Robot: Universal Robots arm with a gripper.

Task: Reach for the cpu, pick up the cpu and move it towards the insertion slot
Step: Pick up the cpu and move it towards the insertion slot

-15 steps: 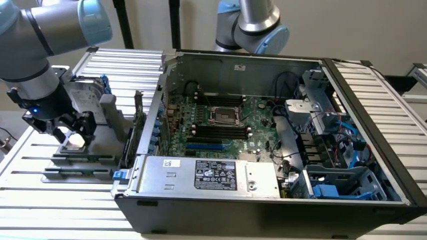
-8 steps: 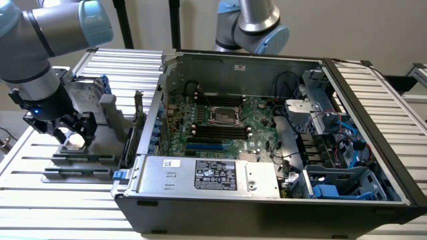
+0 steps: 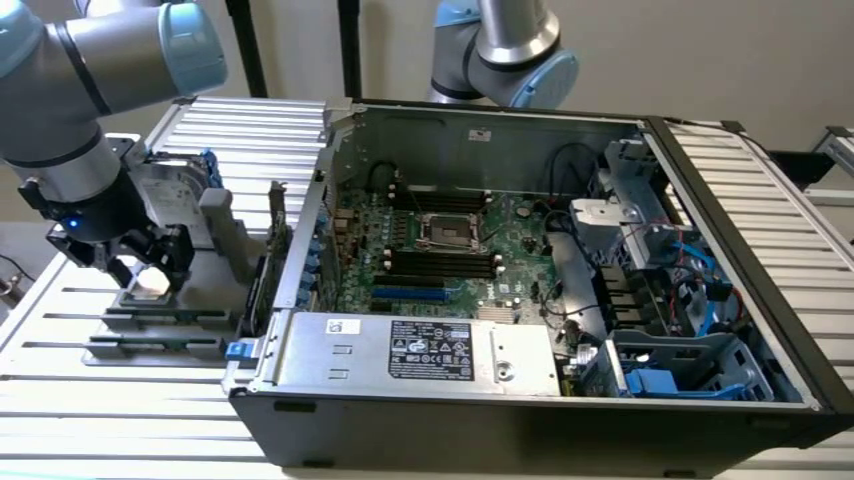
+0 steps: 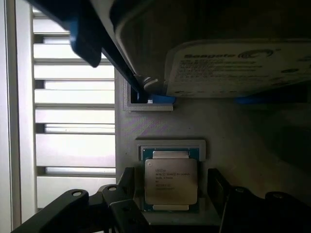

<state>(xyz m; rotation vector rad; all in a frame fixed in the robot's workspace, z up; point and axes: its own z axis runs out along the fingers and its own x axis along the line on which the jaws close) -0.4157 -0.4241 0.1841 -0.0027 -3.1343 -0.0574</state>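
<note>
The cpu [image 4: 170, 182] lay flat, metal face up, in a square recess of a grey holder [image 4: 243, 131] that stood on the slatted table [image 3: 134, 420], at the exterior view's left of the computer case [image 3: 534, 430]; the same holder carried a hard drive [image 4: 233, 68] in a blue bracket, just beyond the chip. The gripper [image 4: 170, 175] hung low over the recess with its claw spread; the fingers [image 4: 216, 187] stood one on each side of the cpu, with a gap showing on both sides, so nothing was gripped.

The open case held a green motherboard [image 3: 521, 250]; near its middle sat the insertion slot [image 3: 447, 232], a dark square in a silver frame, well apart from the chip, with long memory slots [image 3: 441, 265] beside it; a silver power supply [image 3: 414, 345] filled the near end, and blue cables [image 3: 694, 290] lay at the exterior view's right.

The drive's label read "Seagate"; the print on the cpu's face and on the power supply's sticker was too small to read.

The case wall stood between the holder and the socket; a second arm [image 3: 514, 50] rose behind the case.
</note>
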